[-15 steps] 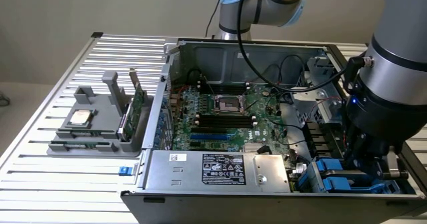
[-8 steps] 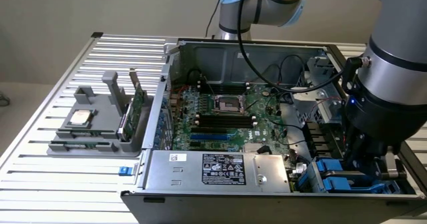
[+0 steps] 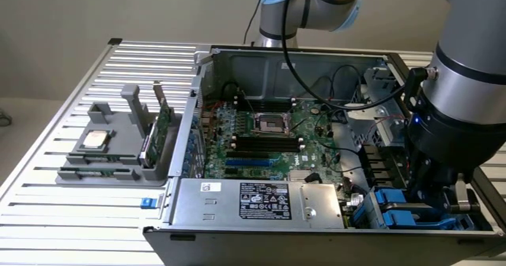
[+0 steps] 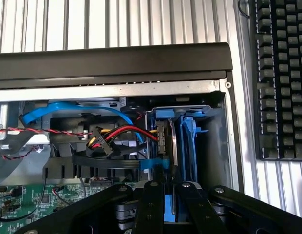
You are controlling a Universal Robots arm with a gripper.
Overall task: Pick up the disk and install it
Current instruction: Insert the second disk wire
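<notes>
Here the install step is in hand: the gripper (image 3: pixel 431 204) is down inside the open computer case (image 3: pixel 276 61), at its near corner on the exterior view's right, over the blue drive bay (image 3: pixel 399 210). In the wrist view the gripper (image 4: pixel 165 209) has its fingers (image 4: pixel 150 207) drawn nearly together on the disk (image 4: pixel 176 146), which stands on edge in its blue carrier bracket (image 4: pixel 189 141) and is already partly down in the bay, close beside the red and yellow power cables (image 4: pixel 122 134) and a blue data cable (image 4: pixel 68 109). By my judgement the pick-up is done and seating is under way. Finishing it calls for a straight push along the bay rails, with the carrier kept square so it does not bind and the cables kept clear of its edge. A keyboard (image 4: pixel 280 78) lies outside the case, on the slatted table (image 3: pixel 95 218).
</notes>
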